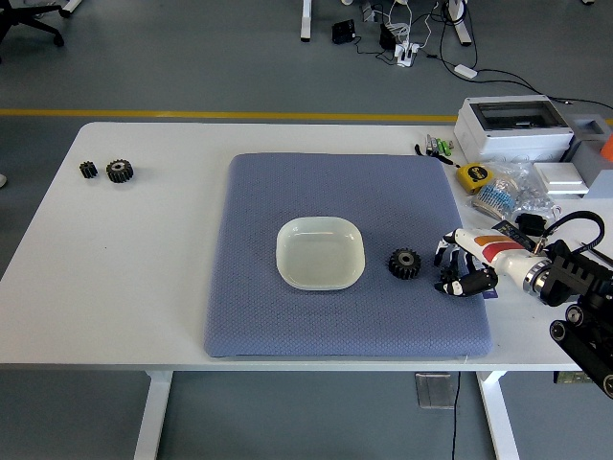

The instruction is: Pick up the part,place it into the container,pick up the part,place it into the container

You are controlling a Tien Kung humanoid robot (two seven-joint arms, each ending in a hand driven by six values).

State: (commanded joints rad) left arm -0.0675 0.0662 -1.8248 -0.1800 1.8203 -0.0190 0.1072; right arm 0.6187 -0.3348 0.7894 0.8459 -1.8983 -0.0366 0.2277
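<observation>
The black gear (405, 264) looked stiff, heavy; right hand (459, 271) beside it had fingers nearly closed, best gripping its toothed rim

right arm (575, 287) cut off at edge

Grey floor (192, 57), yellow line (192, 114), white table (124, 287)

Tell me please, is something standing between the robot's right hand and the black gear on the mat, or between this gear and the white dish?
Nothing visible does. The right hand sits just right of the black gear, only bare blue mat between them. The white dish lies left of the gear, again across bare mat.
</observation>
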